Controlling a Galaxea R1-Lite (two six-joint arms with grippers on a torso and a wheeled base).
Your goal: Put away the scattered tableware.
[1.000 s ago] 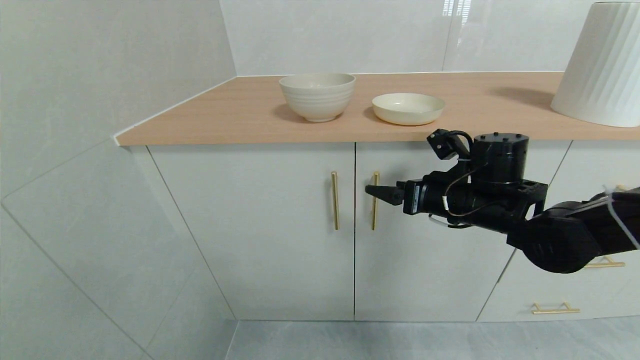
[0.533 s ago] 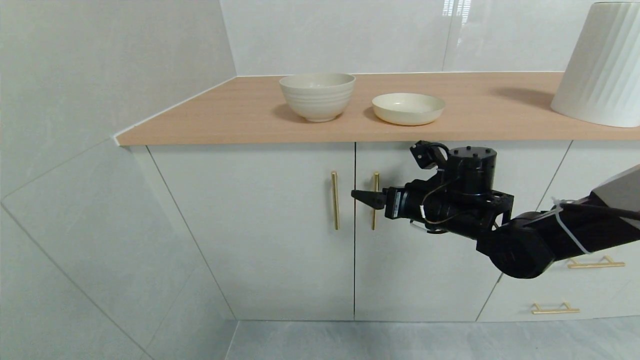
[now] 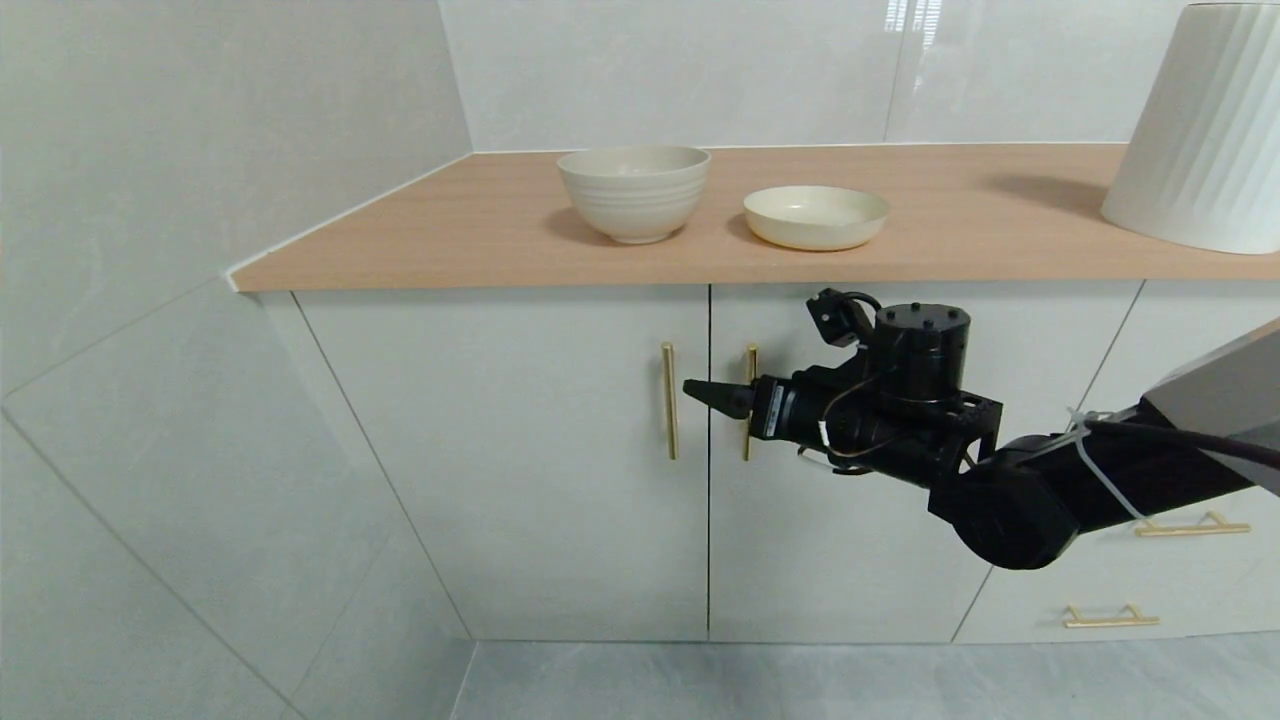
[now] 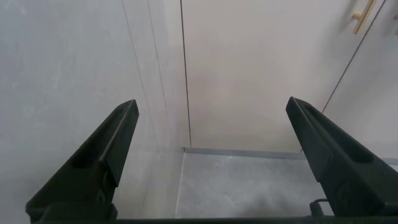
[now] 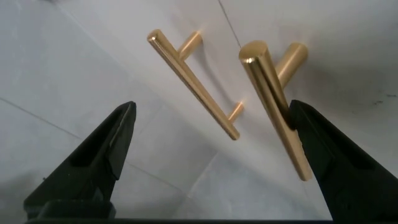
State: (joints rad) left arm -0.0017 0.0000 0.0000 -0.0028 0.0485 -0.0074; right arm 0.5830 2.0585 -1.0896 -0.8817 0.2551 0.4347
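on the table: bowl and dish, near each other, apart
right end effector: i see it spread wide, empty, at the door handles
left end effector: spread wide, empty

Cream ribbed bowl, pale yellow plate. Light wood-grain countertop, off-white cabinet doors, gold handles. Matte black right gripper.

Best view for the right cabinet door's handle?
Right wrist view: the right door's handle is close up, end to end, by the open right gripper. Head view shows it small, its middle covered by that gripper. Left wrist view catches a bit of gold handle at the edge; unclear which.
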